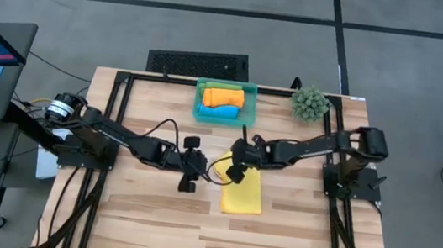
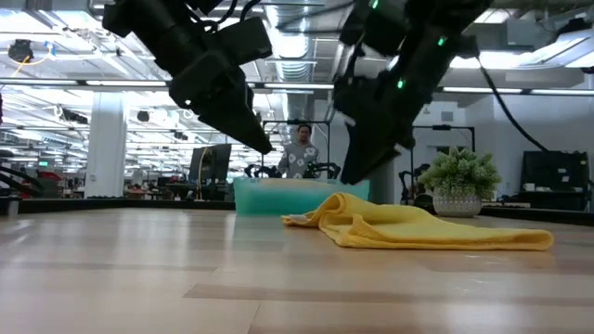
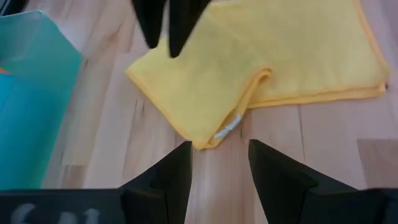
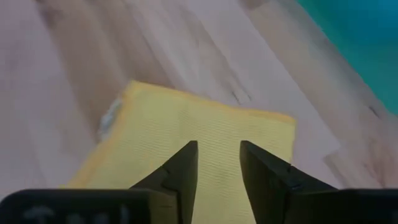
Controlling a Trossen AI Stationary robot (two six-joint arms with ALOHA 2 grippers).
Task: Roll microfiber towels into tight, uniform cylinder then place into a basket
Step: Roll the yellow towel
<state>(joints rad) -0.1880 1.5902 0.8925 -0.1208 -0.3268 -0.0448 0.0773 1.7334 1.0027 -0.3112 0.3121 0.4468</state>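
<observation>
Both the left gripper (image 1: 191, 169) and right gripper (image 1: 235, 171) hover unclenched, holding nothing, over the yellow towel (image 1: 243, 194) lying unrolled before the basket (image 1: 248, 110) — next, pinch an edge to start rolling

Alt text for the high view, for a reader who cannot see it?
Seen from above, a yellow towel lies partly folded mid-table, with the left gripper and right gripper open at its far end. Behind it, the teal basket holds orange, blue and green rolled towels; a plant ball sits at its right.

Overhead, table-level, two close wrist views
</observation>
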